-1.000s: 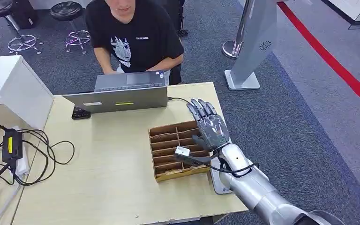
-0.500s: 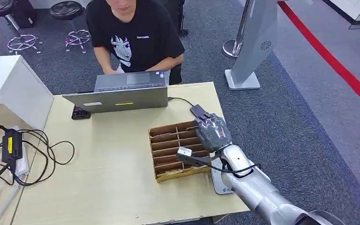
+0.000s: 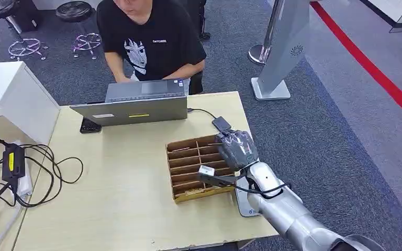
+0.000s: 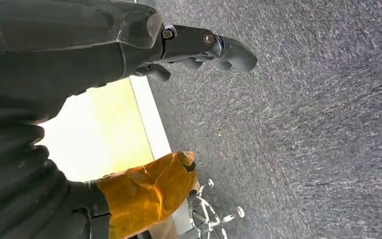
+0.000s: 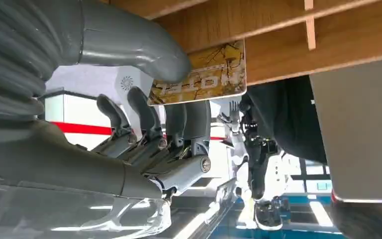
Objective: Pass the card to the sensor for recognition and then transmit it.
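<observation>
The right hand (image 3: 235, 148) changes from flat, with fingers extended above the far right corner of the box (image 3: 188, 157), to curled, with fingers folded down over that corner. In the right wrist view, thumb and fingers (image 5: 151, 117) pinch a yellow card (image 5: 204, 77) at the box edge. The person (image 3: 146, 36) leans slightly further left.

On the table (image 3: 125, 209), a laptop (image 3: 136, 107) stands behind the divided box (image 3: 188, 167), cables (image 3: 42, 167) at left.
</observation>
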